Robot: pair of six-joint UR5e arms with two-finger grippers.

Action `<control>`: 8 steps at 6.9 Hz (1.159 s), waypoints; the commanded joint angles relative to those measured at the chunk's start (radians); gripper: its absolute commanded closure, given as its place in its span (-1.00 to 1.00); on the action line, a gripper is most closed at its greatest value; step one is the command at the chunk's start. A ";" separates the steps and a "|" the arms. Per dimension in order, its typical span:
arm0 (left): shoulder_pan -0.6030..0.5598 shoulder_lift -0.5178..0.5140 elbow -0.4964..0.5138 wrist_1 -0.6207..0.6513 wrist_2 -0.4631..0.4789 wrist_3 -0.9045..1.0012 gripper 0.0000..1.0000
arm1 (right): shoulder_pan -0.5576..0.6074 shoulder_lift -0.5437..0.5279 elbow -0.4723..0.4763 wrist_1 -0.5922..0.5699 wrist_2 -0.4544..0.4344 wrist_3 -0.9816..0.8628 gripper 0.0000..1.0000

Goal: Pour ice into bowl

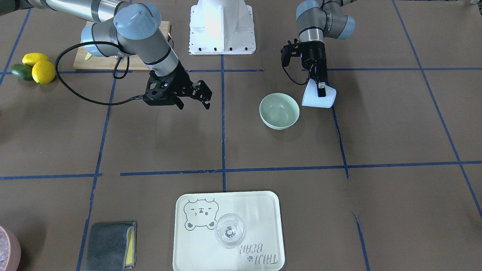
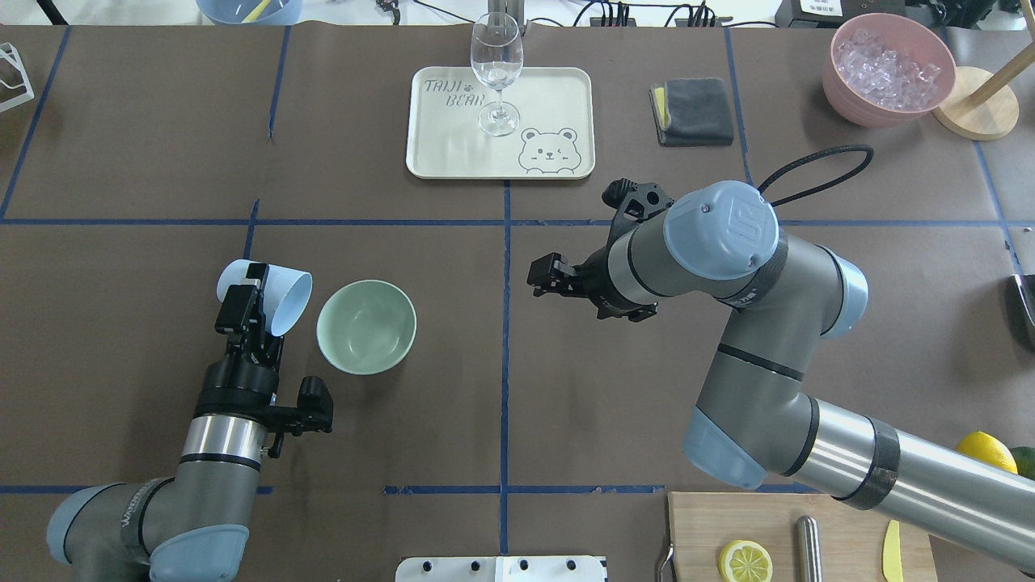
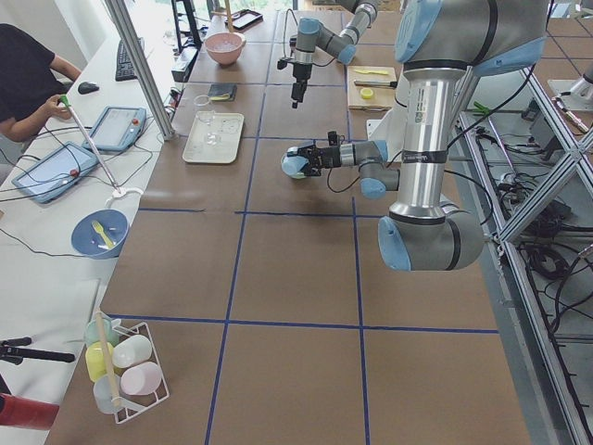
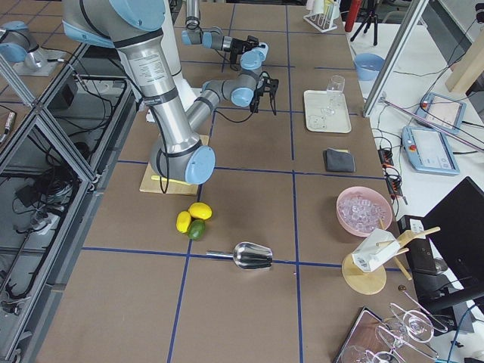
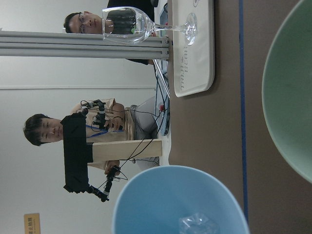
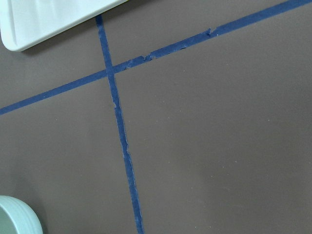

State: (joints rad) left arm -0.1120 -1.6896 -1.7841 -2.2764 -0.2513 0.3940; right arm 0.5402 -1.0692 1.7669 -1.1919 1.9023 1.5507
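Left gripper (image 1: 321, 87) clamped tilted blue cup (image 1: 318, 98) w/ ice (image 5: 197, 225), rim beside bowl (image 1: 279, 111), so best bet was to shift the mouth over bowl ctr, then tip slowly; right gripper (image 1: 194, 98) sat w/ fingers apart, empty.

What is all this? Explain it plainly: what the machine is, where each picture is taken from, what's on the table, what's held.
These are two robot arms at a brown table, each ending in a two-finger gripper. Six cameras shoot the same moment: one faces the robot, one looks over its shoulders, two stand at the table ends, one rides each wrist. The left gripper is shut on a light blue cup, tipped on its side toward the green bowl, which looks empty. The left wrist view shows a piece of ice in the cup. The right gripper hangs open, holding nothing. Also on the table: a tray with a wine glass, a grey cloth and a pink bowl of more ice.
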 commanded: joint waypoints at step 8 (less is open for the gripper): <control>0.002 -0.025 0.017 0.000 0.083 0.295 1.00 | 0.001 0.000 0.014 0.002 -0.002 0.000 -1.00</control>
State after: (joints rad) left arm -0.1107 -1.7055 -1.7690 -2.2764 -0.1693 0.6752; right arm 0.5402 -1.0692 1.7795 -1.1915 1.9007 1.5520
